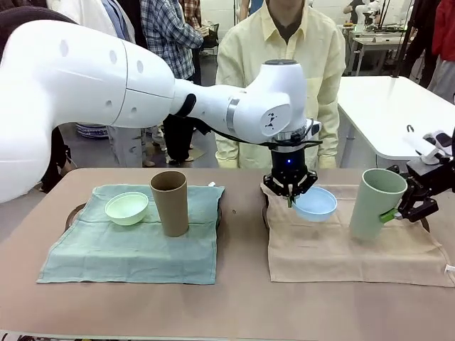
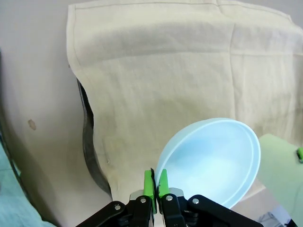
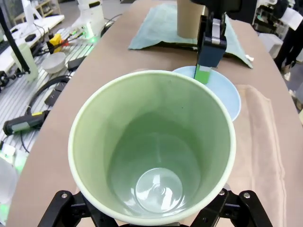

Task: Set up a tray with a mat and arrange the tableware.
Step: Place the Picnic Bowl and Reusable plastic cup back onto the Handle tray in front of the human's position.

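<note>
- The left gripper (image 1: 291,192) pinches the near rim of the light blue bowl (image 1: 315,203); its green pads (image 2: 150,183) are pressed on the rim from both sides.
- The light blue bowl tilts above the beige mat (image 1: 341,241), near the mat's far left corner.
- The right gripper (image 1: 398,212) has its fingers around the pale green cup (image 1: 376,204), with one finger on each side.
- The pale green cup stands upright at the right side of the beige mat.
- The beige mat covers a dark tray (image 2: 87,142), whose edge shows at the mat's left side.
- The mint green bowl (image 1: 127,207) and the brown cup (image 1: 170,202) rest side by side on the green mat (image 1: 135,249).
- A person (image 1: 284,57) in a pale yellow shirt stands at the far side of the table (image 1: 234,305).
</note>
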Controlling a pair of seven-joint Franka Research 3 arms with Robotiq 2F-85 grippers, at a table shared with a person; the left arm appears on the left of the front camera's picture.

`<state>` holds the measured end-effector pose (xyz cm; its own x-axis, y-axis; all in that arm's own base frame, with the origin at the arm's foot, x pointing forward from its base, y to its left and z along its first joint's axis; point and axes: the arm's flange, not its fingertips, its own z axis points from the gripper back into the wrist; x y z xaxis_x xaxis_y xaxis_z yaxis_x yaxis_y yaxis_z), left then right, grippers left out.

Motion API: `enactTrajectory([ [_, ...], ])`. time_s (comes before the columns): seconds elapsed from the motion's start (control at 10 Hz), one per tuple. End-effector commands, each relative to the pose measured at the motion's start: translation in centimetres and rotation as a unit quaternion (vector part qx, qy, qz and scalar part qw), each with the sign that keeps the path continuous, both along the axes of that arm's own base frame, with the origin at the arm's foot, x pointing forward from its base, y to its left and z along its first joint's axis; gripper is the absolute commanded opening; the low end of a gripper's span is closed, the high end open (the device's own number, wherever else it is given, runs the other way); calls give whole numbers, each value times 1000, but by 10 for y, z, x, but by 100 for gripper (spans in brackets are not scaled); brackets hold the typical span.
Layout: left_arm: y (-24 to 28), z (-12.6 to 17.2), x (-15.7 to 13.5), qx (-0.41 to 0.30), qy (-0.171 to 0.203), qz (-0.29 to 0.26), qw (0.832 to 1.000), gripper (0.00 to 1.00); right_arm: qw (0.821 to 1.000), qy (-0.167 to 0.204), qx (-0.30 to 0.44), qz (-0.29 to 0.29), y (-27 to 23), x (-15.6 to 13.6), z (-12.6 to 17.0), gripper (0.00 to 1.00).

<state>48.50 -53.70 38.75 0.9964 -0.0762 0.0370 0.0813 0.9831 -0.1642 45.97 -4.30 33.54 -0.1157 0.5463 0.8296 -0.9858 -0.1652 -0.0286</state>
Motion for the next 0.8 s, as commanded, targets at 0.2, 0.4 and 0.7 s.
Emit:
enactTrajectory([
  [0.2, -3, -19, 2, -4, -17, -27, 999, 4, 1000, -22, -17, -4, 2, 10, -14, 85],
  [0.4, -5, -35, 4, 1, -9, -36, 999, 4, 1000, -12, -17, -8, 3, 14, -17, 85],
  [0.7, -8, -43, 3, 4, -4, -39, 999, 52, 1000, -8, -16, -12, 4, 14, -16, 85],
])
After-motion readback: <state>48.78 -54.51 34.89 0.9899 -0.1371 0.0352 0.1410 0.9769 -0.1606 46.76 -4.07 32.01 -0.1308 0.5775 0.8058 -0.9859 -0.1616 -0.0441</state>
